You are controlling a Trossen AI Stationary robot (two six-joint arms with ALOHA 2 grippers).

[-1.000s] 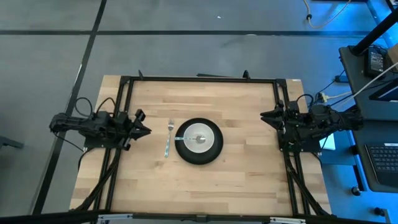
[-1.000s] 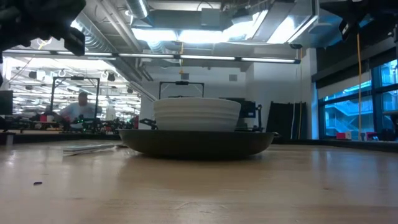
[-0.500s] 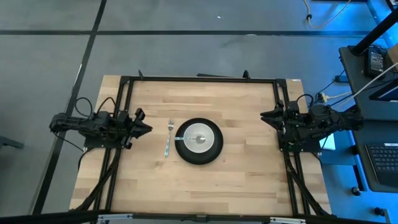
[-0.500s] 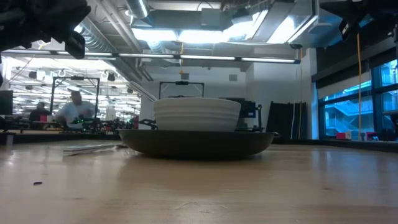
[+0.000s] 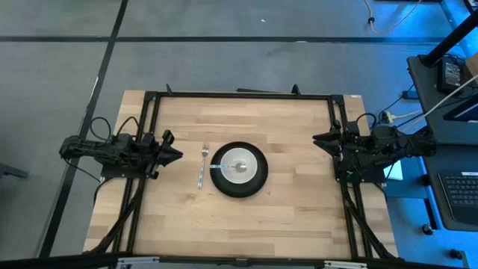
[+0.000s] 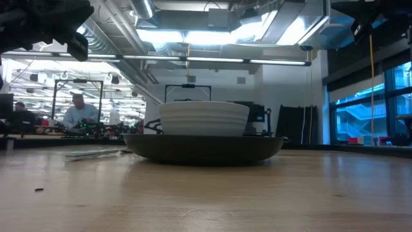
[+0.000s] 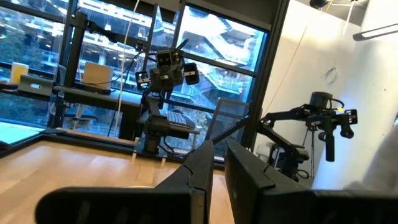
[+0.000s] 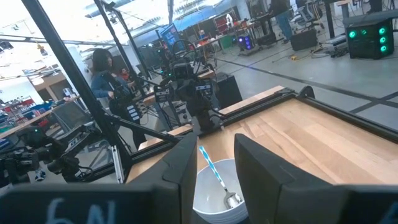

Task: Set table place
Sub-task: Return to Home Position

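Wood table [image 5: 291, 142] carries, near its middle, the black plate [image 5: 255, 181], likely stiff and best taken by its rim, holding the fragile-looking white bowl [image 5: 239, 166] with the light spoon [image 8: 219, 177] inside, fork [image 5: 202, 164] just beside, while the left hand [image 5: 171, 156] and right hand [image 5: 320, 140] wait at opposite edges, narrowly parted and empty.

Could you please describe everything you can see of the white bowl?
The white bowl is round, glossy and ceramic-looking, with faint horizontal ridges on its outer wall. It sits upright at the centre of the black plate, mid-table. The spoon rests inside it, blue handle leaning on the rim. Neither gripper touches it.
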